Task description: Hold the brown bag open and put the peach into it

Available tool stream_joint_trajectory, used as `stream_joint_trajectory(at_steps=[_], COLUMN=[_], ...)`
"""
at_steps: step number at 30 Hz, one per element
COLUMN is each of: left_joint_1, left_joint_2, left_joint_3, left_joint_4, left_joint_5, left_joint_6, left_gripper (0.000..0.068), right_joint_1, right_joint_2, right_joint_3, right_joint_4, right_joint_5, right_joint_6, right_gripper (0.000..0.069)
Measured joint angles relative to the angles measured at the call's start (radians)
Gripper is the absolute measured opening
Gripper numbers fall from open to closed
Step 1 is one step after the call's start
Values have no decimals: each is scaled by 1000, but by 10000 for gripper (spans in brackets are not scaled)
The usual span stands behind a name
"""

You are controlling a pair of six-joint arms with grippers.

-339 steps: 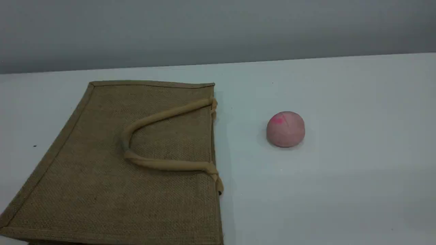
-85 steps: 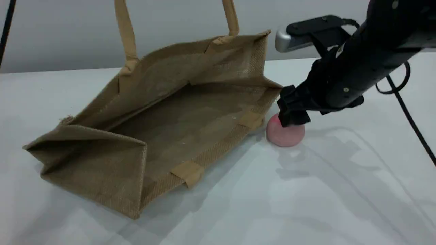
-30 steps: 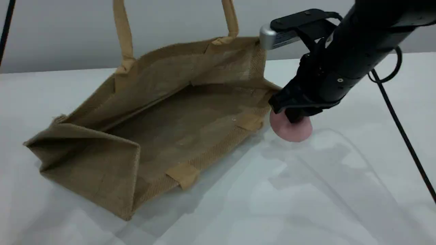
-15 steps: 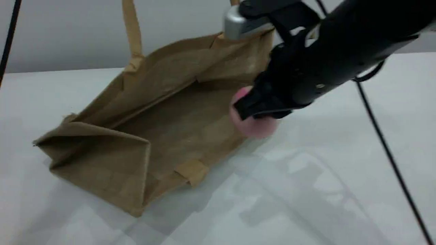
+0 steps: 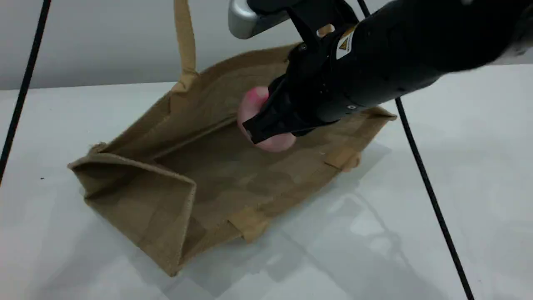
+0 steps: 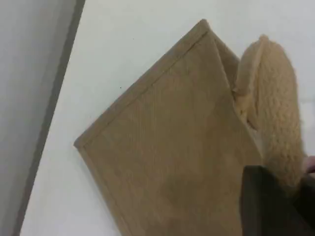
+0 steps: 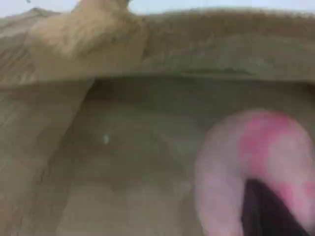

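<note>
The brown bag (image 5: 137, 200) lies on the white tabletop (image 5: 458, 146) with its mouth gaping toward 4 o'clock in the scene view. Its upper panel is drawn upward by a tan handle (image 5: 185, 41) that rises taut out of the frame at 12 o'clock. In the left wrist view that fuzzy handle (image 6: 278, 113) runs down to the dark left hand (image 6: 266, 201) at 5 o'clock, which is clamped on it, with the bag's outer face (image 6: 172, 147) below.

The right hand (image 5: 260, 125) is closed around the peach (image 5: 252, 104) and carries it inside the mouth, over the lower panel. The raised panel stands just behind it at 11 o'clock. The right wrist view shows the peach (image 7: 231, 162) at 4 o'clock against the bag's inner fabric.

The thick black right arm (image 5: 395, 50) hides the bag's 2 o'clock corner. One black cable (image 5: 424, 179) slants down past the bag's rim toward 5 o'clock. Another cable (image 5: 25, 83) hangs at 9 o'clock, clear of the bag.
</note>
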Motion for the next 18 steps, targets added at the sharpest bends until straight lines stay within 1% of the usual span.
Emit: stream_joint_trajectory(at_steps=[9,12,15,18], left_joint_1=[0,0,0,0], left_joint_2=[0,0,0,0], left_joint_3=[0,0,0,0], left_joint_4=[5,5,5,5], left_joint_5=[0,0,0,0], left_joint_6=[2,2,2,2], left_gripper=[92,92,92,92], right_joint_1=[0,0,0,0], right_joint_2=[157,180,189,195], right_joint_3=[0,-2,-23,-40], right_joint_4=[0,1,6,6], right_joint_5=[-255,-317,-350,-312], right_joint_6=[11,15,28,42], right_gripper=[36,48,96,204])
